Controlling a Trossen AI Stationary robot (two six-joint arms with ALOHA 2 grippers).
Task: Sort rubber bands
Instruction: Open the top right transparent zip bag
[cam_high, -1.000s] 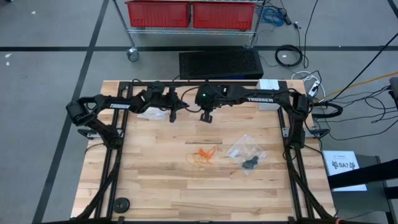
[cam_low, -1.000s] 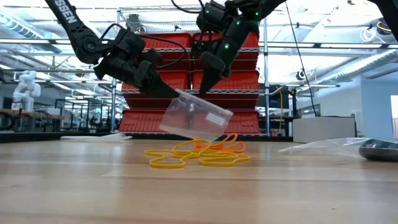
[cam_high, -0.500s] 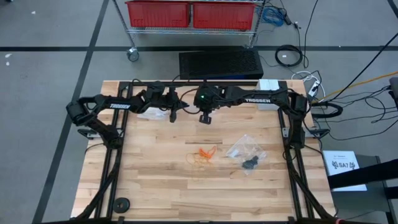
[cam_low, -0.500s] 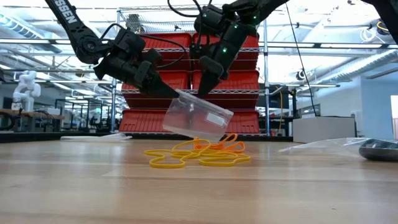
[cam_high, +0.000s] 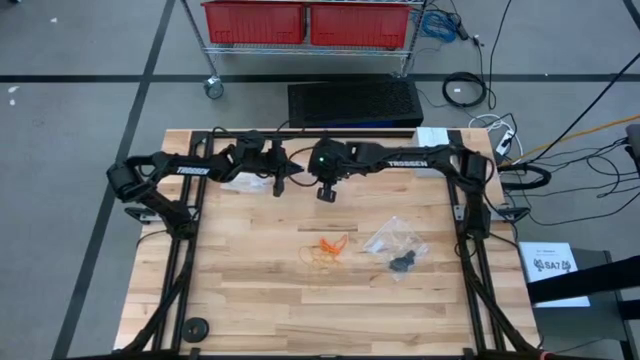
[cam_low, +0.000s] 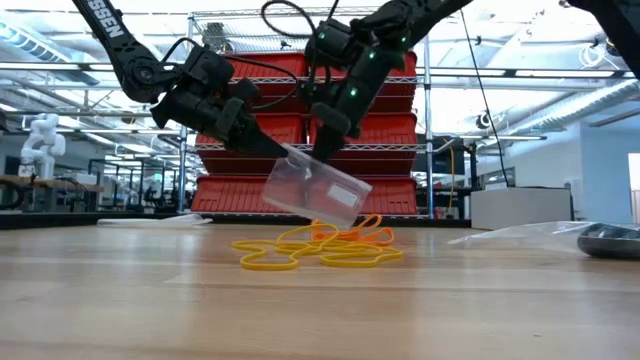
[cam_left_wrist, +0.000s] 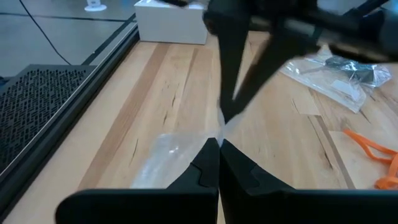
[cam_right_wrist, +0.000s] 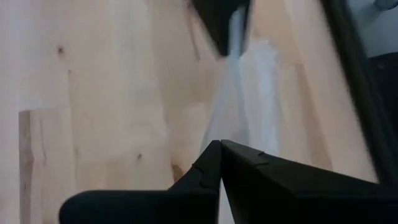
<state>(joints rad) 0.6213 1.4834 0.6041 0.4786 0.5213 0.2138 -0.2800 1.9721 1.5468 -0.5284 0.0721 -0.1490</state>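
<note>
A clear plastic bag (cam_low: 315, 190) hangs tilted from my left gripper (cam_low: 275, 150), which is shut over the far middle of the table (cam_high: 279, 183). My right gripper (cam_low: 322, 155) is shut just beside it (cam_high: 324, 192), tips at the bag's top edge. Orange and yellow rubber bands (cam_high: 325, 250) lie in a loose heap on the wood at mid-table (cam_low: 320, 245). Black bands (cam_high: 402, 263) lie at a second clear bag (cam_high: 393, 238), to the right of the heap. My left gripper pinches the clear bag's top edge at one end (cam_left_wrist: 219, 138) between its two fingers, slanting down from the table's left. The bag hangs tilted below it; whether its lower end rests on the wood I cannot tell. My right gripper's shut fingertips (cam_left_wrist: 229, 115) meet the bag's top edge (cam_right_wrist: 219, 134) from above. Whether film lies between them I cannot tell.
A white box (cam_high: 432, 137) sits at the far right corner and a small black round object (cam_high: 196, 328) near the left front. Bare wood lies around the heap. Red bins on a wire shelf (cam_low: 300, 130) stand beyond the far edge.
My right gripper has moved toward the table's left and a little down, closing on the left gripper and the bag's top edge. The left gripper and the bag have kept still.
</note>
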